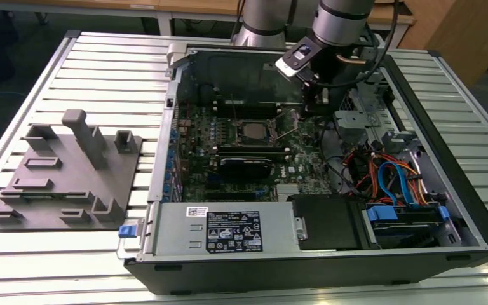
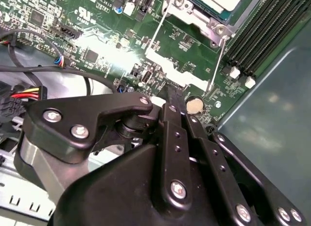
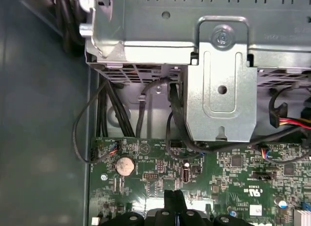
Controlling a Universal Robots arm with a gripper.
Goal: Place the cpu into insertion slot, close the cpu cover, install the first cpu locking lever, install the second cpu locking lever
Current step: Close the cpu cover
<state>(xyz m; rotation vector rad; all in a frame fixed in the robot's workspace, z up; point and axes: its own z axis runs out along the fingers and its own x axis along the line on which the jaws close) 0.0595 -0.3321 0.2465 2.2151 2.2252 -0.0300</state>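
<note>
The cpu [image 1: 251,130] lies flat in the middle of the green motherboard [image 1: 197,146], its silver top also visible in the second wrist view [image 2: 216,0]. The silvery cpu cover [image 2: 194,14] is open beside it, and the insertion slot beneath is hidden. A thin wire locking lever stands up beside the socket. My gripper [image 1: 314,107] hangs over the board to the exterior view's right of the cpu. Its black fingertips [image 2: 172,95] [image 3: 174,199] are shut together just above the board, with nothing visible between them.
A coin cell [image 3: 124,165] sits close to the fingertips. A metal drive cage [image 3: 221,80] with black cables [image 3: 112,114] stands beyond the board edge. Black memory slots [image 2: 262,31] flank the socket. A grey fixture block [image 1: 66,171] rests on the slatted table.
</note>
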